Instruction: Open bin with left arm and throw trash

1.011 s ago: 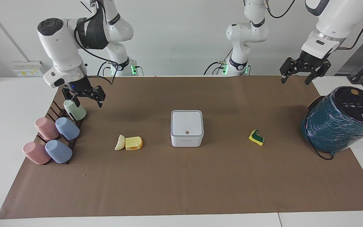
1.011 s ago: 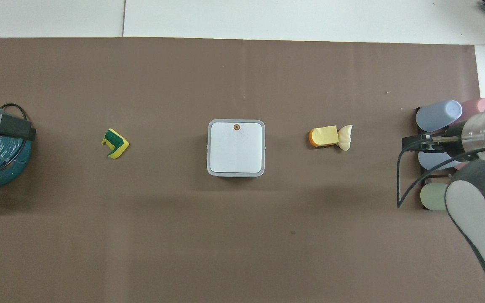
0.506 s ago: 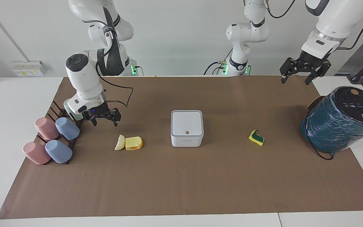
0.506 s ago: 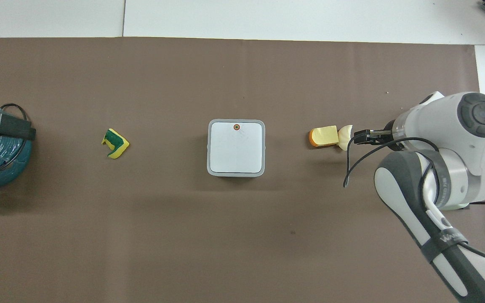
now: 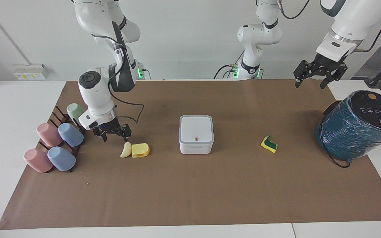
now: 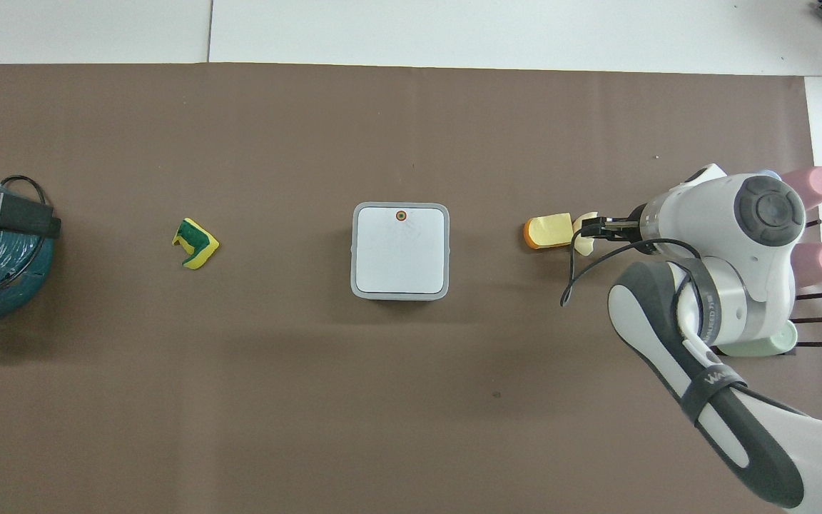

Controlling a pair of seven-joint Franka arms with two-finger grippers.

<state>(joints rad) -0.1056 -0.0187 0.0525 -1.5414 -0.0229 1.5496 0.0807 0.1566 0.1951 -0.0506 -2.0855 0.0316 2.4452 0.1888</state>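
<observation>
Bin (image 5: 196,134) sits mid-mat, lid shut, orange dot on the lid edge away from the robots. Clock directions below are read in the facing view. Cream crescent (image 5: 126,149) and yellow chunk (image 5: 140,150) lie touching each other at 9 o'clock of the bin, toward the right arm's end; sponge bit (image 5: 269,144) lies alone at 3 o'clock of the bin, toward the left arm's end. Right gripper (image 5: 114,135) is low over the mat at 10 o'clock of the crescent, just beside it, fingers spread, holding nothing; contact with the crescent can't be told. Left gripper (image 5: 310,83) hangs high over the mat corner at 10 to 11 o'clock of the teal cylinder (image 5: 356,127), fingers spread wide, empty, waiting. Pastel cups (image 5: 56,145) on a rack at 9 o'clock of the scraps.
</observation>
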